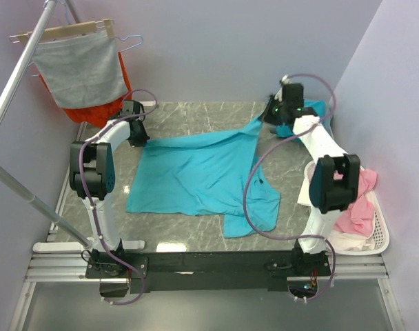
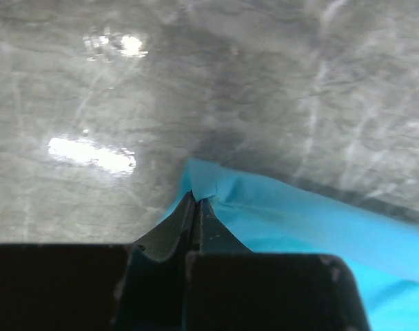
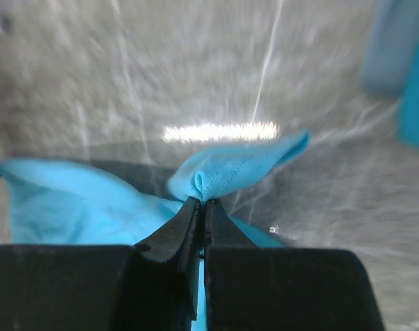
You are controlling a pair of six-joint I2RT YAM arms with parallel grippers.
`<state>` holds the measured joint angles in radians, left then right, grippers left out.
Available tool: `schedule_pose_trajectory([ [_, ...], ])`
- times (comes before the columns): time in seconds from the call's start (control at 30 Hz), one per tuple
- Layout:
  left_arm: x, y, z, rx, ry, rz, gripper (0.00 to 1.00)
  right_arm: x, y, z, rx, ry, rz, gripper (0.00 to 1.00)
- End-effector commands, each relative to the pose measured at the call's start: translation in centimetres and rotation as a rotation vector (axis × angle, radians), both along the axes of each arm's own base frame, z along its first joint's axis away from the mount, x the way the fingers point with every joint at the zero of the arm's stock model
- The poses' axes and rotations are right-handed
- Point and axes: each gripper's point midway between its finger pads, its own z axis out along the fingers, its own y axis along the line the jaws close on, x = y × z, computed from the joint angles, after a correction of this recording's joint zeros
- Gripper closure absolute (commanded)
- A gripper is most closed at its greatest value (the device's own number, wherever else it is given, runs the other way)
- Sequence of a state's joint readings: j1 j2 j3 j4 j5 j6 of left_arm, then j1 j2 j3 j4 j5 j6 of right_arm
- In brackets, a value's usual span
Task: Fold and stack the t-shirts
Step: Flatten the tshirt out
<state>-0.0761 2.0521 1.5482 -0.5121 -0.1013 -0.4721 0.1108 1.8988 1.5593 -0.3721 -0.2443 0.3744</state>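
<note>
A turquoise t-shirt (image 1: 202, 176) lies spread and rumpled across the middle of the marble table. My left gripper (image 1: 139, 136) is shut on its far left corner; the left wrist view shows the cloth (image 2: 278, 207) pinched between the jaws (image 2: 197, 200). My right gripper (image 1: 273, 118) is shut on the far right edge and holds it lifted off the table; the right wrist view shows a fold of the cloth (image 3: 230, 169) at the jaw tips (image 3: 204, 201). More turquoise cloth (image 1: 313, 110) lies behind the right gripper.
A grey cloth (image 1: 82, 69) on a hanger and an orange-red garment (image 1: 92, 114) hang at the back left from a metal rack pole (image 1: 20, 76). A white basket (image 1: 371, 231) with pink and white laundry stands at the right edge.
</note>
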Motion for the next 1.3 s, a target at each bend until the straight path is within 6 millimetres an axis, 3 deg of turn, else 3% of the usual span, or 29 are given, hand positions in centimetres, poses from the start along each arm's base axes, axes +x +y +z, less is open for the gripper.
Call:
schedule_pose_trajectory([
  [0.0,2.5,-1.5,3.9,-0.063,-0.127,-0.049,0.99,1.6,-2.3,8.7,-0.077,-0.212,-0.063,1.0],
  [0.1,2.9,-1.6,3.8,-0.068,-0.132,-0.049,0.99,2.6,-1.1,8.9,-0.03,-0.216,-0.03,1.0],
  [0.17,3.2,-1.0,3.8,-0.038,-0.134,-0.029,0.99,3.6,-0.4,7.5,0.005,-0.188,-0.014,1.0],
  [0.2,3.4,-0.8,3.9,-0.029,-0.138,-0.025,0.99,4.3,0.5,8.4,0.046,-0.203,0.014,1.0],
  [0.27,3.5,-0.1,3.7,-0.004,-0.132,-0.006,0.99,5.3,1.5,5.5,0.082,-0.122,0.045,1.0],
  [0.3,3.5,0.3,3.8,0.004,-0.126,0.004,0.99,6.2,2.1,6.7,0.109,-0.137,0.057,1.0],
  [0.33,3.5,0.5,3.7,0.011,-0.122,0.012,0.99,6.3,2.9,3.8,0.136,-0.055,0.081,1.0],
  [0.4,3.0,2.0,3.7,0.064,-0.112,0.06,0.99,7.0,3.8,3.4,0.165,-0.04,0.106,1.0],
  [0.5,2.2,3.9,4.4,0.108,-0.12,0.116,0.99,6.8,5.5,0.4,0.188,0.027,0.136,1.0],
  [0.57,1.6,4.7,4.5,0.114,-0.103,0.141,0.99,6.8,6.4,-0.2,0.205,0.033,0.156,0.93],
  [0.6,1.4,5.3,4.3,0.129,-0.095,0.154,0.99,6.8,6.5,-1.0,0.214,0.044,0.158,0.81],
  [0.67,1.0,5.9,4.1,0.146,-0.084,0.17,0.99,6.7,7.0,-1.4,0.233,0.052,0.182,0.7],
  [0.7,0.6,6.5,4.0,0.165,-0.076,0.188,0.99,6.6,6.9,-1.5,0.225,0.051,0.185,0.49],
  [0.8,0.0,7.9,4.3,0.201,-0.08,0.224,0.99,6.0,4.6,-1.3,0.137,0.035,0.109,0.34],
  [0.9,-0.3,8.2,3.8,0.214,-0.055,0.229,0.99,5.1,1.6,-1.2,0.023,0.014,0.024,0.29],
  [1.07,-0.6,8.1,2.8,0.211,-0.026,0.233,0.99,3.0,-1.8,-3.4,-0.111,0.097,-0.058,0.29],
  [1.13,-0.6,8.0,2.6,0.204,-0.028,0.227,0.99,2.4,-2.4,-4.6,-0.134,0.122,-0.069,0.3],
  [1.27,-0.3,7.5,2.6,0.178,-0.033,0.21,0.99,2.1,-1.8,-6.2,-0.059,0.159,-0.034,0.32],
])
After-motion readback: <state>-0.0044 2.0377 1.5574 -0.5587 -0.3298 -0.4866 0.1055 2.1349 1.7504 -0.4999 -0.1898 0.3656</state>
